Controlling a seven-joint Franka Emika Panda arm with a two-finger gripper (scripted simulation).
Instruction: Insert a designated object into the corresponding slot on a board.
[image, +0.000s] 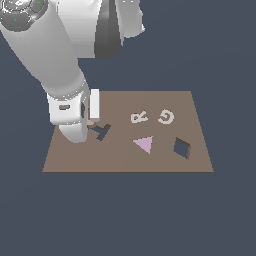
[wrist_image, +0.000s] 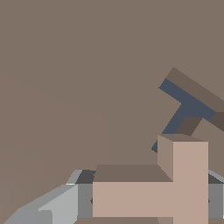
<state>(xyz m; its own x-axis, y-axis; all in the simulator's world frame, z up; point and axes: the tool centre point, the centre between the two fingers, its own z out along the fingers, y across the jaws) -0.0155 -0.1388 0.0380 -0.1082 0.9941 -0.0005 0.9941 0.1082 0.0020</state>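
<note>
T block (wrist_image: 183, 183) within end effector (wrist_image: 148, 201) grip

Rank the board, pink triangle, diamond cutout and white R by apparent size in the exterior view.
1. board, by far the largest.
2. pink triangle and diamond cutout: look about alike, so I won't rank them.
3. white R, slightly smaller.
</note>
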